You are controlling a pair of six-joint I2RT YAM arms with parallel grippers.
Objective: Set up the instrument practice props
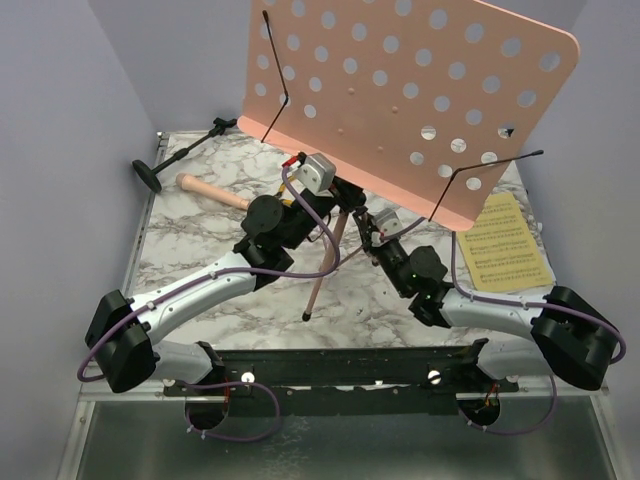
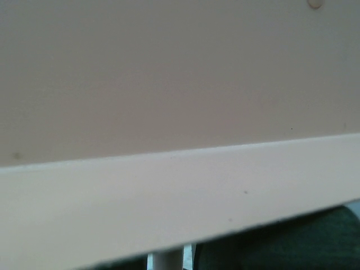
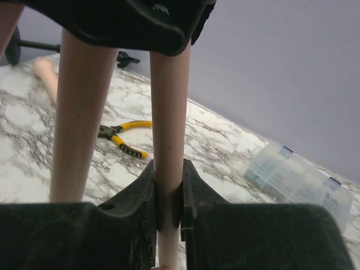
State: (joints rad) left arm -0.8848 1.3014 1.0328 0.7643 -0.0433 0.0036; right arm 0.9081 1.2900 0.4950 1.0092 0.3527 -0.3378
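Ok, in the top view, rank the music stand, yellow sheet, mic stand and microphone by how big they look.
1. The pink music stand, by far, though its desk sits nearer the camera.
2. The yellow sheet.
3. The mic stand and microphone: too close to rank, longer versus thicker.

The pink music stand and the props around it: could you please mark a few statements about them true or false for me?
1. The right end effector is shut on a tube of the music stand. True.
2. The microphone sits in the mic stand. False: it lies on the table, near the mic stand, which also lies on its side.
3. The yellow music sheet rests on the music stand. False: it lies flat on the table, at the right.
4. The yellow-handled pliers lie on the table. True.
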